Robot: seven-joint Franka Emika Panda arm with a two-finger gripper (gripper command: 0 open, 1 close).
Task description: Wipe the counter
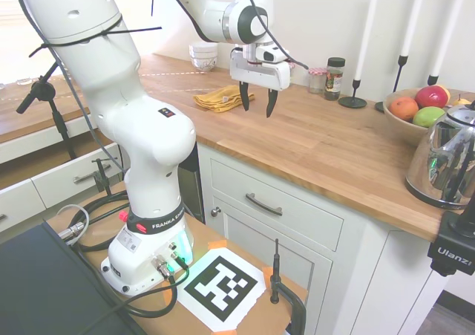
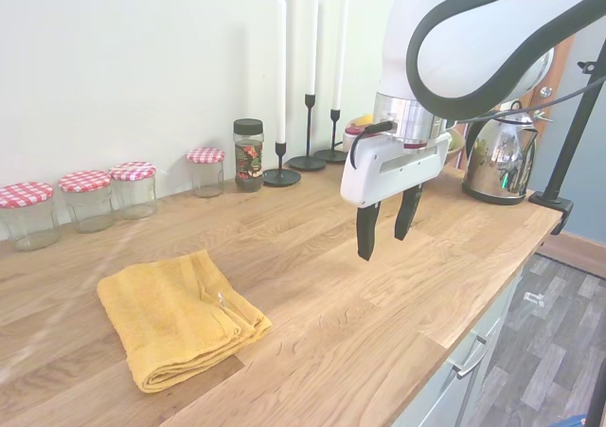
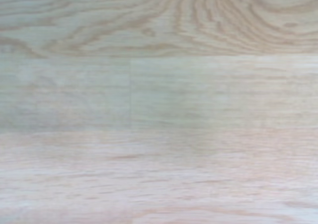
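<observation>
Jaws stand apart and empty above the counter (image 1: 326, 145), touching nothing.

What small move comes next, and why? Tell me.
Probably swing the gripper sideways until it is above the yellow cloth. The fingers are open and empty, hanging over bare counter, and the wrist view shows only wood. The cloth lies folded and untouched off to the side, so wiping likely cannot start until it is picked up.

Mustard-yellow cloth (image 2: 180, 318), warm-brown counter (image 2: 379, 294)
</observation>
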